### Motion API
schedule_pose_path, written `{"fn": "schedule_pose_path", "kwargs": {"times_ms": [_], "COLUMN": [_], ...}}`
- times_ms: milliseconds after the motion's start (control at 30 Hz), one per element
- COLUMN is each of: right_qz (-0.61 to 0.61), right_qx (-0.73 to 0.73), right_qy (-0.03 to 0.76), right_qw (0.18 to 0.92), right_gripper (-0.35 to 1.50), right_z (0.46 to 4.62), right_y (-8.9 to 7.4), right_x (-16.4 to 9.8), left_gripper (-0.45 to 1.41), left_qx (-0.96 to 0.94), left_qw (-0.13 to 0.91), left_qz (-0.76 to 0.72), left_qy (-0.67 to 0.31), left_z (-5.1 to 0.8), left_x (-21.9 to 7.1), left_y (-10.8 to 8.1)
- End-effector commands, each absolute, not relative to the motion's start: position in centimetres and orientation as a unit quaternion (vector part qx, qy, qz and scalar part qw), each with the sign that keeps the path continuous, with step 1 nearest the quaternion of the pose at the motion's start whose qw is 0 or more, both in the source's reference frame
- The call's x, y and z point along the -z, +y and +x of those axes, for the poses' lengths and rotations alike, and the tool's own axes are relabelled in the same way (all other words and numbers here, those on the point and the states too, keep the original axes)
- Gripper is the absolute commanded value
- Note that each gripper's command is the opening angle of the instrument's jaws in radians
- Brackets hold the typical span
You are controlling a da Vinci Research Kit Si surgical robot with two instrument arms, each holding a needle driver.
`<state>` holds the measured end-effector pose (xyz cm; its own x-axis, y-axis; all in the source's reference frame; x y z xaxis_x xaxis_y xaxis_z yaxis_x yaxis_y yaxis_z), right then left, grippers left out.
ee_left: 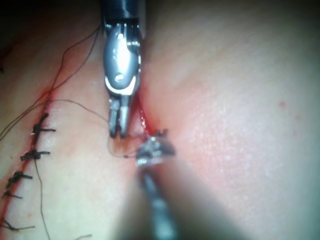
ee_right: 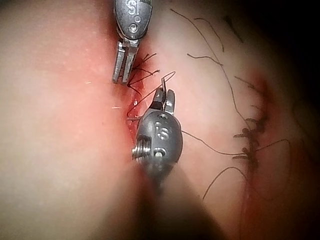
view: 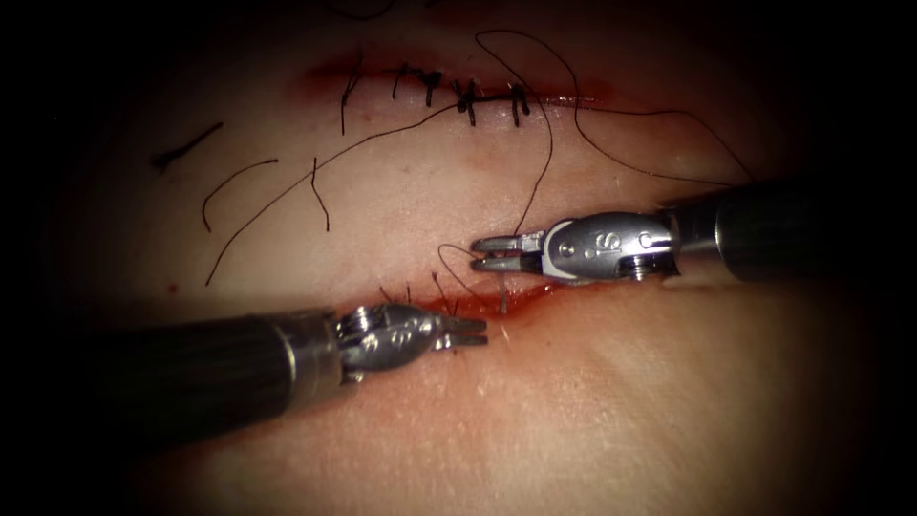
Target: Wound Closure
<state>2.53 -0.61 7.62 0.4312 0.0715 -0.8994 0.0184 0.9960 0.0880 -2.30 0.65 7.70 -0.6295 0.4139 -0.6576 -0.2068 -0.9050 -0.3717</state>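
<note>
Needle upright in the lower cut, gripped from above by the right pincer.

The pale pink, moist pork-belly tissue [view: 592, 401] carries two cuts: an upper one already stitched with dark thread [view: 468, 96], and the open, red-wet lower cut [view: 521, 298]. The right arm's silver pincer [view: 482, 250] is clamped on the thin steel curved needle [view: 502, 290] near its upper end; the needle's long axis stands nearly vertical, its lower part sunk in the cut. The left arm's silver pincer [view: 473, 332], jaws narrow and holding nothing, lies just left of the needle.
</note>
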Motion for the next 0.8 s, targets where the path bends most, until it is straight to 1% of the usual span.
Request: {"fn": "schedule_pose_path", "kwargs": {"times_ms": [33, 800], "right_qz": [0.05, 0.07], "right_qx": [-0.024, -0.056], "right_qy": [0.532, 0.53], "right_qw": [0.845, 0.843], "right_gripper": [-0.35, -0.35], "right_z": [2.59, 2.58], "right_y": [-0.64, -0.53], "right_x": [-7.68, -7.66], "left_gripper": [0.14, 0.14], "left_qx": [-0.894, -0.894], "left_qw": [0.173, 0.158], "left_qz": [-0.393, -0.398], "left_qy": [-0.131, -0.134], "left_z": [-2.37, -2.61], "left_x": [-7.77, -8.1], "left_y": [0.59, 0.23]}}
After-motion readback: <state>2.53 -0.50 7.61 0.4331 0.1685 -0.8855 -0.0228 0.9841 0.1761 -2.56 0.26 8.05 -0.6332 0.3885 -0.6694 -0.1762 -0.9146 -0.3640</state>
